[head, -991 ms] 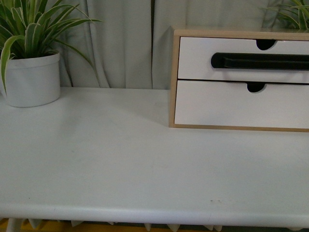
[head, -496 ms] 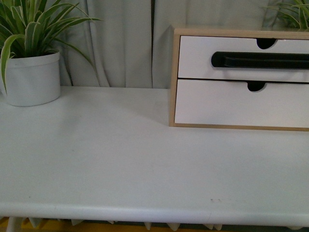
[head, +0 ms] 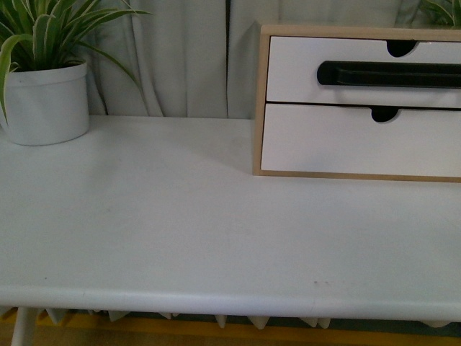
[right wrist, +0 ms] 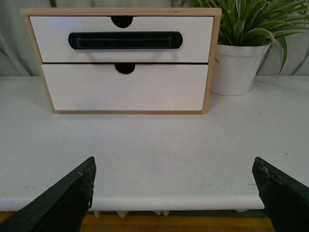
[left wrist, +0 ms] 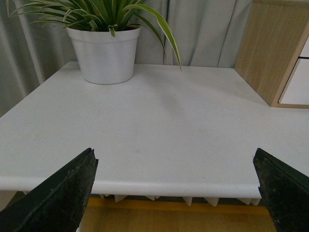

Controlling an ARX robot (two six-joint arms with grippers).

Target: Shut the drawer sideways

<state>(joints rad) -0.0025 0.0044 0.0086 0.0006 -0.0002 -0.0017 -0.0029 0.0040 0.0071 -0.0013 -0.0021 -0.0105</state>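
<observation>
The drawer (head: 346,72) is the upper one in a light-wood cabinet (head: 257,101) at the back right of the white table. It has a white front, a long black bar handle (head: 392,74) and a semicircular top notch. In the right wrist view the drawer (right wrist: 53,46) faces me square on, and its front looks about level with the cabinet frame. My right gripper (right wrist: 174,166) is open and empty, hanging over the table's front edge well short of the cabinet. My left gripper (left wrist: 174,159) is open and empty at the front edge too. Neither gripper shows in the front view.
A plain white lower drawer (head: 346,140) sits under the handled one. A white pot with a striped plant (head: 43,101) stands at the back left, and another pot (right wrist: 236,67) stands right of the cabinet. Grey curtains hang behind. The table's front edge (head: 216,303) is near.
The whole scene sits a little higher in the front view than before, so the camera has shifted. The drawers and plant look unmoved on the table.
</observation>
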